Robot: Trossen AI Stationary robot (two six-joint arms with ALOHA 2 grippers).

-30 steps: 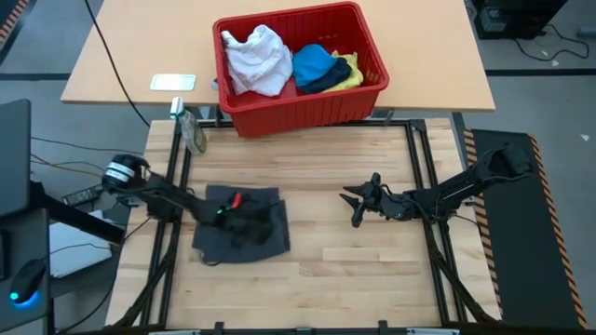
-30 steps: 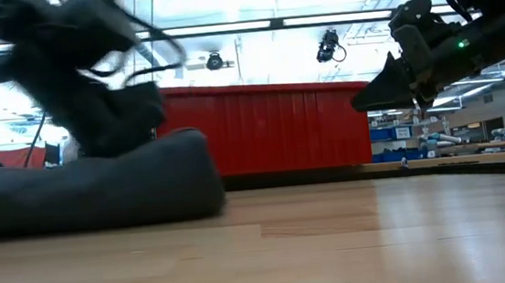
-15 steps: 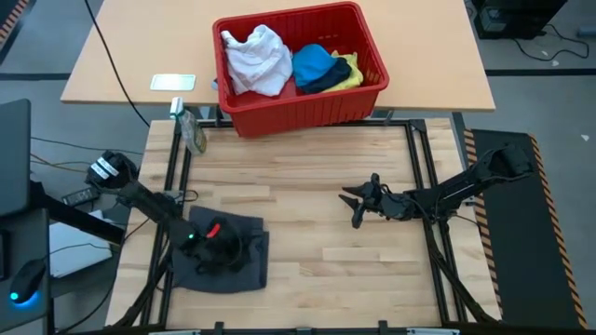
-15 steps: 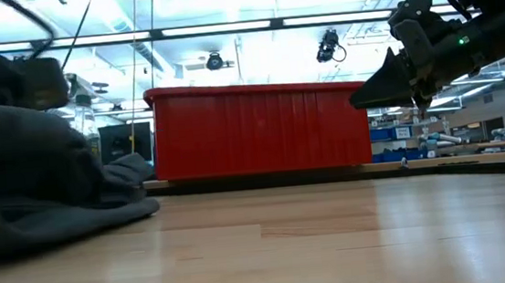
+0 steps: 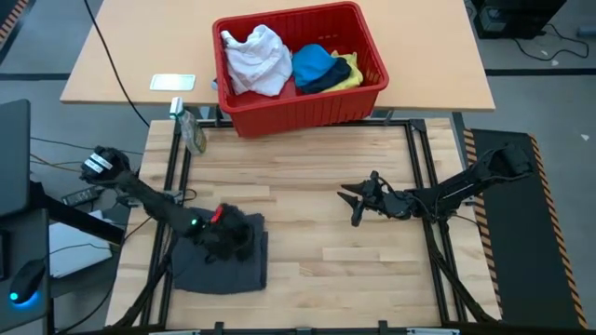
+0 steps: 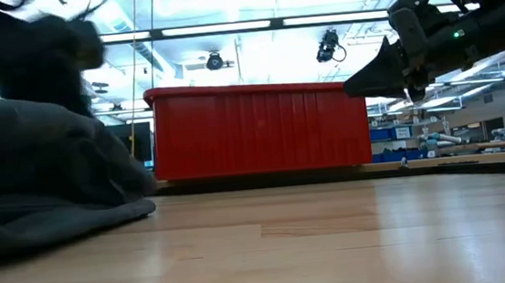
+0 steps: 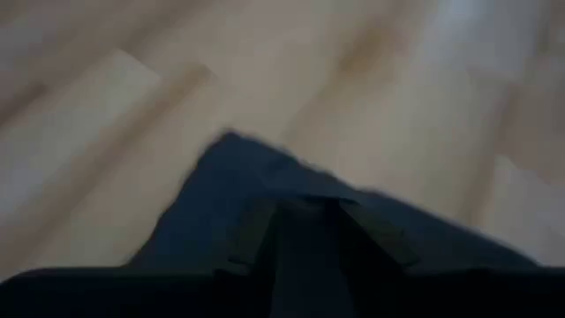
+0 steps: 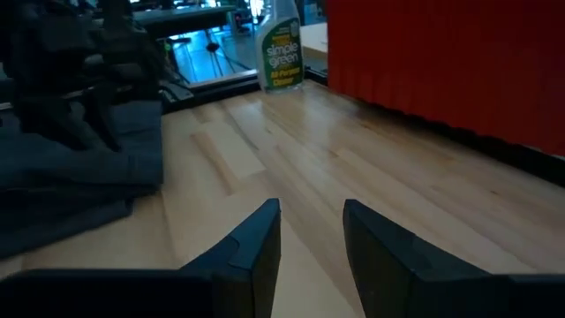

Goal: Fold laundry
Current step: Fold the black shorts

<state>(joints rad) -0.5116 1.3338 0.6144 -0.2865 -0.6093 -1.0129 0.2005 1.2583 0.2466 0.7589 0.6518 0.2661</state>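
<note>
Looking down from the high view, I see the dark grey garment (image 5: 222, 262) bunched near the bench's (image 5: 307, 186) left front corner; a second ago it lay spread flatter nearer the middle of the left half, so it has been dragged toward the front-left edge and folded over on itself. My left tool (image 5: 223, 234) sits on top of the cloth; its wrist camera shows both dark fingers (image 7: 357, 231) narrowly parted with grey fabric between and around them, so I read it as pinching the garment. The left arm reaches in low from the left side, and has lifted a little since half a second ago. The other laundry, the white garment (image 5: 256, 58), bright blue garment (image 5: 312, 63), dark navy garment (image 5: 326, 82) and yellow garment (image 5: 349, 74), lies in the red basket (image 5: 307, 110) on the far table, unchanged. My right tool (image 5: 357, 205) hovers above the bench right of centre, fingers (image 8: 252, 243) a little apart and holding nothing, in the same place as before. A spray bottle (image 5: 193, 132) stands at the far-left corner.
</note>
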